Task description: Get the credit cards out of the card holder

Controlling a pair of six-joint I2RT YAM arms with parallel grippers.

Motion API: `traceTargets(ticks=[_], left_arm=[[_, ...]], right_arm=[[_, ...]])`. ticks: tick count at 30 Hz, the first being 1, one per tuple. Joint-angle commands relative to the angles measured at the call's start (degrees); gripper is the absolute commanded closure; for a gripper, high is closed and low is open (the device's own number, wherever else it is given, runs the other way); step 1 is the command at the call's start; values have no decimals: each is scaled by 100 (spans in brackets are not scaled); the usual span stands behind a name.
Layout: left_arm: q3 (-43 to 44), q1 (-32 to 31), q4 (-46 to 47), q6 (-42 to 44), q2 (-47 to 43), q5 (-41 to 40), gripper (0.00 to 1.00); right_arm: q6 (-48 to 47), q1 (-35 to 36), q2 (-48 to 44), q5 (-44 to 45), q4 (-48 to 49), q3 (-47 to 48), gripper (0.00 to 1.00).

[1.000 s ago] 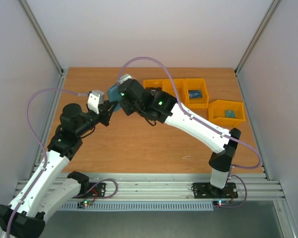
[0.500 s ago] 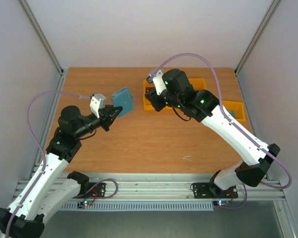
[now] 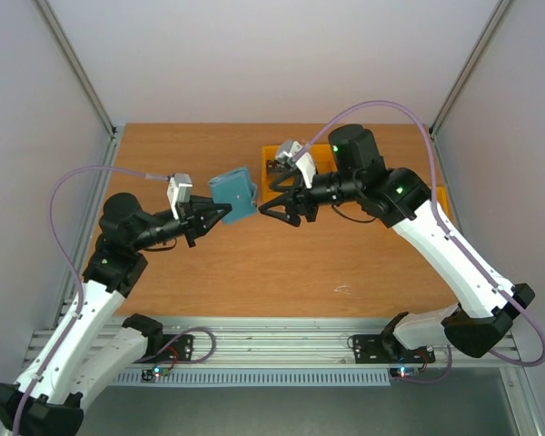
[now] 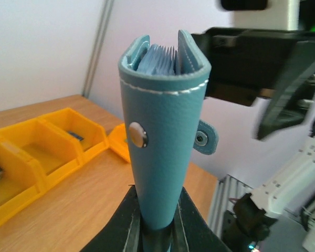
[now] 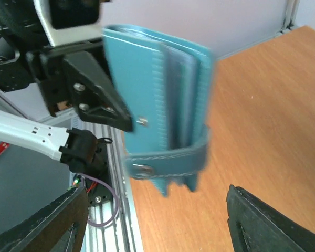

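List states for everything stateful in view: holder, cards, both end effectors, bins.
card holder: held off the table, strap unsnapped, top gaping open
credit cards: inside the holder, edges showing at its open top
left end effector: shut on the card holder's lower end
right end effector: open, facing the holder, not touching it
yellow bins: on the table, a small dark item in one

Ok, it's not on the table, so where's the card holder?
Top view: the card holder is in the air left of centre, clamped in the left gripper, the open right gripper just beside it.
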Motion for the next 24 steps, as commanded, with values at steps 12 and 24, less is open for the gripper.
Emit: traceTargets(ticks=[12,24], left_arm=[[422,50,769,-254,28,1237,100],[449,50,793,-186,48,1484,100]], right_arm=[[353,-381,18,-1340,255,-421,26],[325,-316,2,-425,342,-526,34]])
